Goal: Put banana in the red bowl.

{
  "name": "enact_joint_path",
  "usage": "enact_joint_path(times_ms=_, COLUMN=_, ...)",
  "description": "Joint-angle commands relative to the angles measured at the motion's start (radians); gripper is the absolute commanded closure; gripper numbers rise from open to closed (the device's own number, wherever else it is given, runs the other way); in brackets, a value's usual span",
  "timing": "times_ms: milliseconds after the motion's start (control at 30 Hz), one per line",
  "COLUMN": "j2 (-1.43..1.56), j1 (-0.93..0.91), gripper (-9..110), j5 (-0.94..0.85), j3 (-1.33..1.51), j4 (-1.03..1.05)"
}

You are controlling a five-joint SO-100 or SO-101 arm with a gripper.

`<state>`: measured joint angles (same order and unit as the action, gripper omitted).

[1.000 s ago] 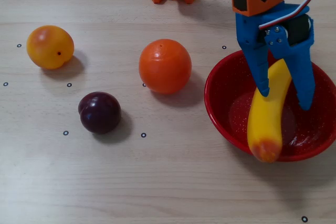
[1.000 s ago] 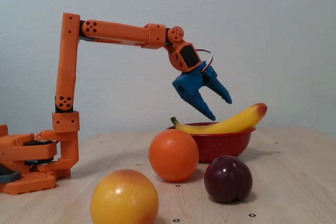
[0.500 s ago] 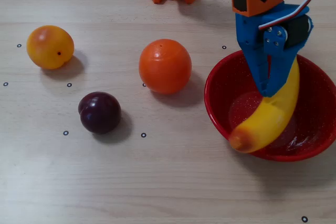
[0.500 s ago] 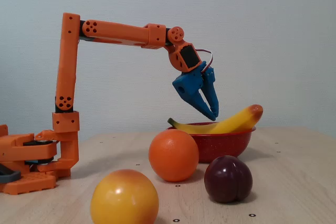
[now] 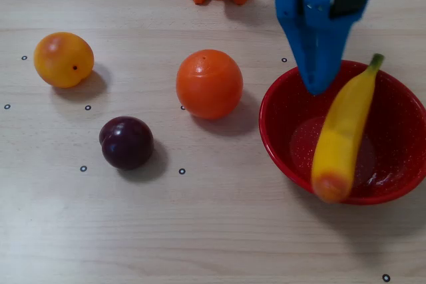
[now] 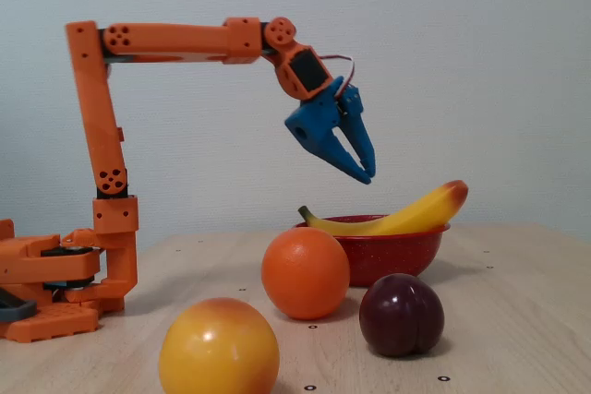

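Resting on the table (image 5: 219,231), the red bowl (image 5: 279,128) is the biggest thing here, and the banana (image 5: 343,131) lies across it, so the placing step looks done and the arm's retreat is the step in hand. The orange arm (image 6: 175,39) reaches over from its base at the left of the fixed view, and its blue gripper (image 6: 365,173) hangs above the bowl's rim, clear of the fruit, with its two fingers drawn together and nothing between them. Judging from that, the next move calls only for lifting away cleanly without brushing the banana, which sits propped, not flat. Its long axis runs from the far side of the bowl toward the near rim in the overhead view: the green stem (image 5: 377,62) points up and away, toward the arm's side of the table, while the orange-tinted blunt end (image 5: 329,185) juts over the near rim. From the side, that blunt end (image 6: 452,196) tilts upward past the rim, so a nudge could tip it out. An orange ball (image 5: 209,84), a yellow-orange fruit (image 5: 63,59) and a dark plum (image 5: 126,142) sit well apart to the left in the overhead view.
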<state>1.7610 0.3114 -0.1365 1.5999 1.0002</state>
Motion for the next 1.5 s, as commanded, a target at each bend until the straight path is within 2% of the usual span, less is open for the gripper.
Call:
enact_joint_path(times_ms=0, j2=0.17, j1=-0.031, gripper=102, j5=0.009, j3=0.012, j4=0.015)
enact_joint_path(times_ms=500, j2=0.706, j1=-0.187, gripper=102, j5=0.034, j3=0.574, j4=0.032)
enact_joint_path(times_ms=1200, j2=1.262, j1=-0.282, gripper=102, j5=0.067, j3=1.074, j4=0.112)
enact_joint_path(times_ms=1467, j2=1.417, j1=-0.282, gripper=102, j5=0.077, j3=1.269, j4=0.028)
